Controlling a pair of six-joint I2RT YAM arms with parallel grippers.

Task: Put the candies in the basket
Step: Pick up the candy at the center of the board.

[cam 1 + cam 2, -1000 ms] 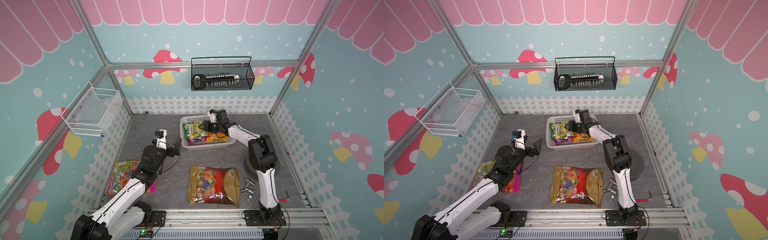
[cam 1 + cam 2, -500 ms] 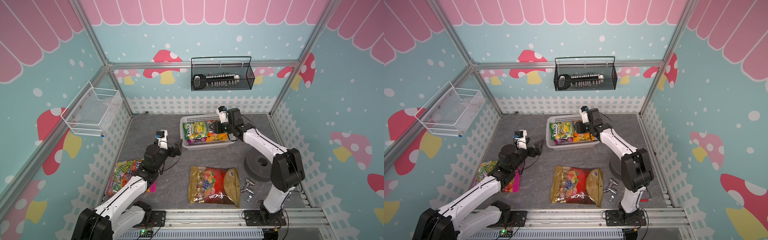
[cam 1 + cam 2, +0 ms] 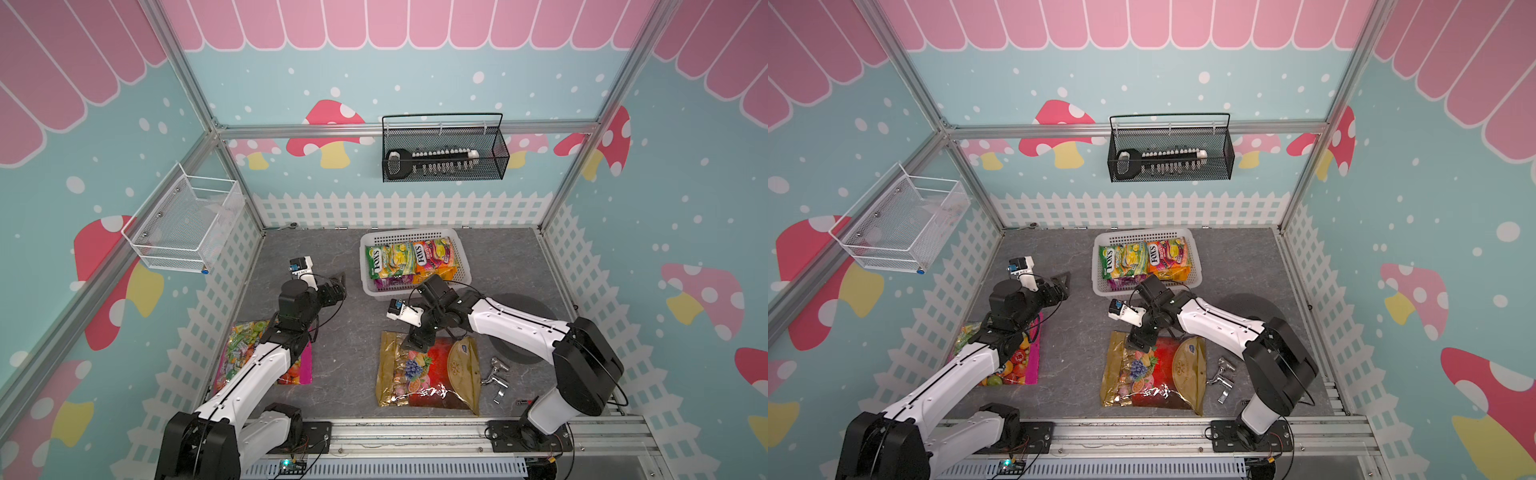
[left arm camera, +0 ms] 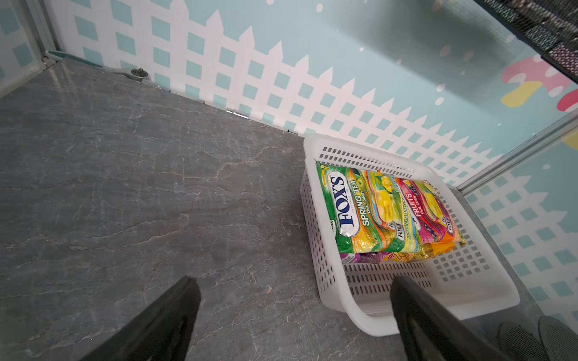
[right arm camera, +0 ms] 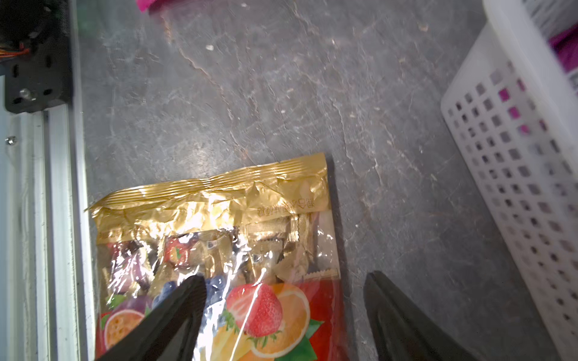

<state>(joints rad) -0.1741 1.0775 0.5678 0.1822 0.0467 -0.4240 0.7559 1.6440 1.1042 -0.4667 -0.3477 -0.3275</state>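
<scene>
The grey table [image 3: 353,365] carried the white basket [image 3: 409,233] at the back, four small candy bags [image 3: 409,259] inside. The red-gold bag [image 3: 432,374] lay in front beneath the right claw [image 5: 284,276], spread wide (one finger above the foil). The pink-edged bag [image 3: 239,349] lay under the left arm; the left claw [image 4: 295,281] gaped empty.

pink-edged bag [image 3: 232,349]: mostly under the left arm [image 3: 257,374], behind the left claw [image 3: 338,282]. purple bag [image 4: 364,258] and yellow bag [image 4: 406,257], ahead of that claw in the basket [image 4: 325,275]: buried under the green bag [image 4: 347,206] and orange bag [image 4: 422,215], only edges show. Right wrist view: red-gold bag [image 5: 219,203] runs off-frame under the right claw [image 5: 284,279]; basket wall beside it is blurred and cut off. metal parts [image 3: 496,374], behind the right claw: too small to identify. Its fingertips merge into one dark blob in both top views.
</scene>
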